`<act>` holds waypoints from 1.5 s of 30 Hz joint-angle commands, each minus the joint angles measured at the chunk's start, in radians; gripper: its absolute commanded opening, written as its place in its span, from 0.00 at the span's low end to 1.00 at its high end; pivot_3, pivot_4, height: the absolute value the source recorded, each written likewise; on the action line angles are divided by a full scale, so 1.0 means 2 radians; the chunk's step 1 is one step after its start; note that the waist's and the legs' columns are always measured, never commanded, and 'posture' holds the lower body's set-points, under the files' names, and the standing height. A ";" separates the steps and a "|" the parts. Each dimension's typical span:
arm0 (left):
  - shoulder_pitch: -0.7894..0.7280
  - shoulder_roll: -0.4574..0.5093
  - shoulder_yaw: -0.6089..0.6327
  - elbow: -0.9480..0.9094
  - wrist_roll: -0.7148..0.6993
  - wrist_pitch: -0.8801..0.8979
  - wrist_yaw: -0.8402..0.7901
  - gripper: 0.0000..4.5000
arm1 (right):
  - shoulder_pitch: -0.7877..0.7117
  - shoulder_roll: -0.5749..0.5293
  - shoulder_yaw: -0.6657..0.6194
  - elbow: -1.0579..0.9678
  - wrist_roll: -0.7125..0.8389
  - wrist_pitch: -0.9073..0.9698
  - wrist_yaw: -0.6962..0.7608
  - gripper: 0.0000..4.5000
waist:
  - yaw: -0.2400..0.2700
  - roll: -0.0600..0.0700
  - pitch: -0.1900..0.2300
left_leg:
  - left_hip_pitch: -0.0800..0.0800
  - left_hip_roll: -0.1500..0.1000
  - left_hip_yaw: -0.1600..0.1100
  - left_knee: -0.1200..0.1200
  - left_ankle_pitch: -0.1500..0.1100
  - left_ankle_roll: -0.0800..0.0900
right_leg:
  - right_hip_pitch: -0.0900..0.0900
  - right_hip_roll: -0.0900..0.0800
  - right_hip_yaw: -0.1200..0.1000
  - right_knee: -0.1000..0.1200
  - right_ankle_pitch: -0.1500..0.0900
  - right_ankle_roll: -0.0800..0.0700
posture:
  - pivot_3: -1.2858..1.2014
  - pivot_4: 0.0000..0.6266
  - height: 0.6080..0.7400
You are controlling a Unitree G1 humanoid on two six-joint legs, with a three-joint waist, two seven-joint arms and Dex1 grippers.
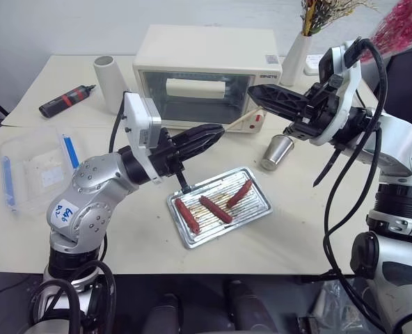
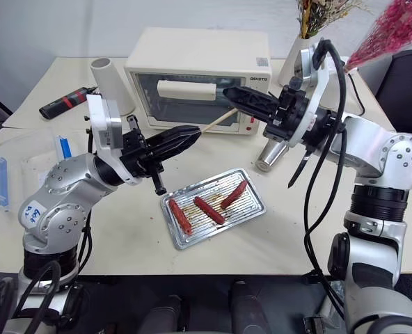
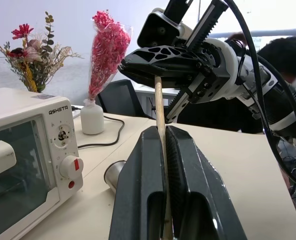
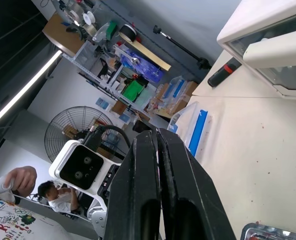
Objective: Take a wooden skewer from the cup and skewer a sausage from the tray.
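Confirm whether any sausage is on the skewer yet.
No. All three sausages lie in the tray, while the skewer is held between both hands above.

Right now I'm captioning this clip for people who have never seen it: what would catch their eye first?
The two grippers meeting in mid-air above the table: the left gripper and the right gripper are both shut on one wooden skewer stretched between them, in front of the cream toaster oven. Below them lies the shiny tray with three sausages, and the steel cup lies on its side beside it, under the right arm.
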 commanded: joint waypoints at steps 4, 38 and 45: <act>-0.003 0.004 0.008 -0.009 0.004 -0.007 0.006 0.02 | -0.010 -0.005 -0.012 -0.025 0.013 -0.007 0.013 0.00 | 0.001 0.000 0.000 | 0.000 0.000 0.000 0.000 0.000 0.000 | 0.000 0.000 0.000 0.000 0.000 0.000 | 0.52 0.24 1.00; 0.265 0.212 0.296 -0.135 -0.112 0.101 -0.023 0.00 | 0.029 -0.180 0.244 -0.247 -0.511 -0.128 0.465 0.56 | 0.010 0.000 0.000 | 0.000 0.001 0.000 0.000 0.000 0.000 | -0.001 -0.001 -0.001 -0.001 -0.001 -0.001 | 0.52 0.24 1.00; 0.273 0.224 0.314 -0.145 -0.136 0.106 -0.003 0.00 | 0.066 -0.203 0.292 -0.251 -0.643 -0.221 0.531 0.56 | 0.011 0.000 0.000 | 0.000 -0.001 0.000 0.000 0.000 0.000 | 0.000 -0.003 -0.002 -0.001 -0.001 -0.001 | 0.52 0.24 1.00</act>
